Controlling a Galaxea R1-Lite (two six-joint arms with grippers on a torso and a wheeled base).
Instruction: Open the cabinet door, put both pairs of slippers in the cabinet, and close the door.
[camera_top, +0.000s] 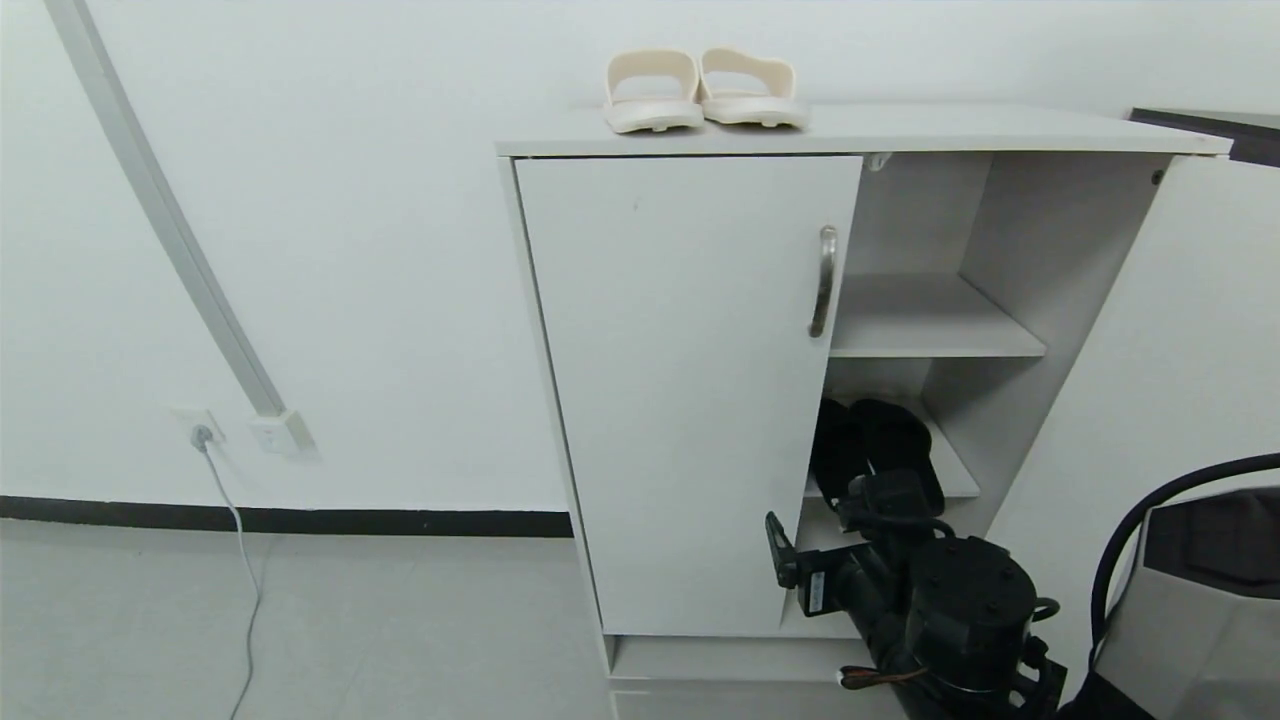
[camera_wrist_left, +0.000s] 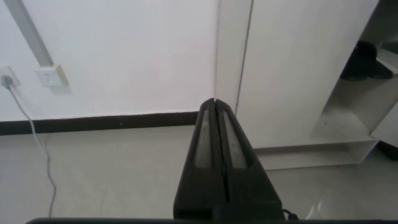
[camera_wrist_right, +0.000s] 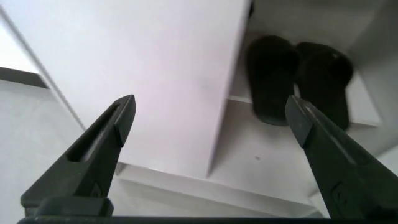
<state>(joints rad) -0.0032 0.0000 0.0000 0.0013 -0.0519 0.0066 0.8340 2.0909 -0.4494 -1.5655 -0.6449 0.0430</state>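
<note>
The white cabinet (camera_top: 860, 130) has its left door (camera_top: 680, 400) shut and its right door (camera_top: 1150, 400) swung wide open. On top lies a beige pair of slippers (camera_top: 705, 92). A black pair of slippers (camera_top: 875, 450) rests on a lower shelf inside, also seen as black slippers (camera_wrist_right: 298, 81) and a dark slipper (camera_wrist_left: 367, 59). My right gripper (camera_top: 825, 520) hangs open just in front of that shelf, by the shut door's edge; between the right gripper's (camera_wrist_right: 210, 109) fingers there is nothing. Low over the floor, left of the cabinet, my left gripper (camera_wrist_left: 214, 106) is shut and empty.
A metal handle (camera_top: 823, 280) runs down the shut door's inner edge. The upper shelf (camera_top: 930, 320) is bare. On the wall to the left are a socket with a cable (camera_top: 205, 435), a slanted conduit (camera_top: 160, 210) and a black baseboard (camera_top: 300, 520). Bare floor (camera_top: 300, 630) lies left of the cabinet.
</note>
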